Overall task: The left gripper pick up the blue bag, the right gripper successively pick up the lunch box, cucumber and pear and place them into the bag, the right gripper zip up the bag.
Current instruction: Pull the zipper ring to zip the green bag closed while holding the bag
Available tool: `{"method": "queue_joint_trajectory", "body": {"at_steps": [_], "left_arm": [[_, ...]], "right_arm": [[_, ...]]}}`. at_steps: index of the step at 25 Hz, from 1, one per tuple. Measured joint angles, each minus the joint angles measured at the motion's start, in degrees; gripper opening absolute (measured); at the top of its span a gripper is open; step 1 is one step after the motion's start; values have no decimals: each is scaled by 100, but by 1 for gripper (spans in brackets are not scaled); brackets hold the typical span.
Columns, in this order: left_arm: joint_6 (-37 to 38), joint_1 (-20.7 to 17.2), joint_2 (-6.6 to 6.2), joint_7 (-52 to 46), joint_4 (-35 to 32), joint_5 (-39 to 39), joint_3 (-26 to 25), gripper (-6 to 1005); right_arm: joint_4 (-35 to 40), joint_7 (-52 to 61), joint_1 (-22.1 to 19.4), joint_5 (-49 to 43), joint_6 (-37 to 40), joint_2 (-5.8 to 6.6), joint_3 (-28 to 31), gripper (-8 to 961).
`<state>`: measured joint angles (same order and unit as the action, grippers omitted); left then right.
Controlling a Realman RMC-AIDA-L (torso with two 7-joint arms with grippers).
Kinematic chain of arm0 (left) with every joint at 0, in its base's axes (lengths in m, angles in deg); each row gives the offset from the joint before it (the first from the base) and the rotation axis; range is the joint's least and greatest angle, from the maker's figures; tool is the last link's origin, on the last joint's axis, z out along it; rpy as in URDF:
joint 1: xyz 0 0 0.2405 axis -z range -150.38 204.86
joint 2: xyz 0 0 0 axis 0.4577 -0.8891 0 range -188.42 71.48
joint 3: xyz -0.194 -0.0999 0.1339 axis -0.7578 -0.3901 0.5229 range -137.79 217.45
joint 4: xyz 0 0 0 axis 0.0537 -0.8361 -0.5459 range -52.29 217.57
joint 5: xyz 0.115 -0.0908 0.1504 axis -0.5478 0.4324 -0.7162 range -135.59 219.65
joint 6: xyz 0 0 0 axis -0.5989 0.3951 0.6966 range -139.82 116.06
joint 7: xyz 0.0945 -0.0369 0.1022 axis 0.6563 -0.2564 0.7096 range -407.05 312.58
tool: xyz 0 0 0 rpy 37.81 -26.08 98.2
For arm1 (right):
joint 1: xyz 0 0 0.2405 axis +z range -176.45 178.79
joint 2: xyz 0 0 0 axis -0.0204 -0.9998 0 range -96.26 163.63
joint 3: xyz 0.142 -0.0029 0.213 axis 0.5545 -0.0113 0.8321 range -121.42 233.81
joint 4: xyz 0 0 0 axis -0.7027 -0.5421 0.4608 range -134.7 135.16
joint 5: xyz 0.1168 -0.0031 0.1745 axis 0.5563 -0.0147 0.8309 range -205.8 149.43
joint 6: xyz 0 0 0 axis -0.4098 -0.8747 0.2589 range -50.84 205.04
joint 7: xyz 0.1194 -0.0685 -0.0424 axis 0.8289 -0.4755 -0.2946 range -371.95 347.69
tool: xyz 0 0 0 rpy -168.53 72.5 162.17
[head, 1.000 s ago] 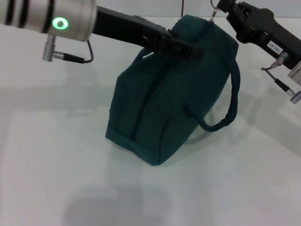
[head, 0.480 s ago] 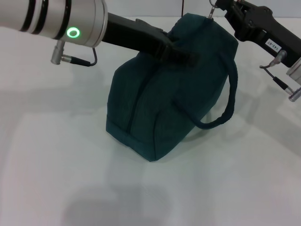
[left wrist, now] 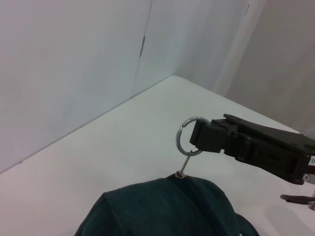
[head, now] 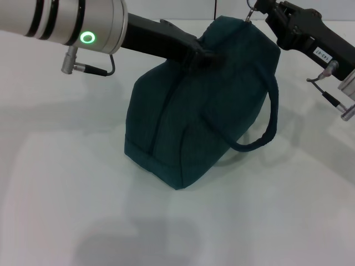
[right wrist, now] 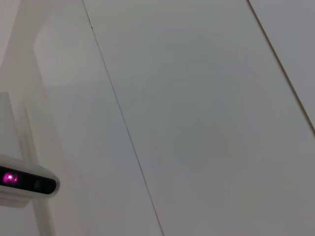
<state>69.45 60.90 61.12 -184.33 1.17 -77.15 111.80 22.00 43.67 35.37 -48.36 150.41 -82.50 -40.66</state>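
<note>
The blue bag (head: 205, 105) stood on the white table (head: 66, 183) at centre, its top seam appearing shut along the visible length. Neither lunch box, cucumber nor pear was in sight, so I judge them already inside and the zipping step at or near its end.

The ring zipper pull (left wrist: 189, 136) stood raised above the bag's far top corner, pinched in the closed fingers of the right gripper (left wrist: 202, 142); the small link below it hung taut, which suggests the pull was being drawn along the seam's line.

The left gripper (head: 208, 57) lay against the upper near side of the bag, apparently to brace it against that pull; whether its fingers were spread or pressed on fabric, I cannot tell.

The bag's long axis ran from the near-left base up toward the far right, the body leaning toward the pull. One loop handle (head: 266, 127) drooped free on the right flank.
</note>
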Motion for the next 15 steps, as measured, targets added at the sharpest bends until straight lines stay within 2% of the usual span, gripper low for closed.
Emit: {"method": "queue_joint_trajectory", "body": {"at_steps": [2, 7, 12, 15], "left_arm": [[-2, 6, -1, 6, 2, -10, 18, 389], [-4, 9, -4, 138, 2, 11, 50, 151], [27, 9, -5, 280, -2, 51, 49, 48], [43, -18, -11, 336, -21, 233, 32, 46]], "right_arm": [[-1, 0, 0, 0, 1, 0, 1, 88], [-13, 1, -1, 24, -24, 0, 34, 90], [-185, -5, -4, 207, -98, -1, 42, 92], [-333, 2, -20, 424, -473, -1, 47, 93]]}}
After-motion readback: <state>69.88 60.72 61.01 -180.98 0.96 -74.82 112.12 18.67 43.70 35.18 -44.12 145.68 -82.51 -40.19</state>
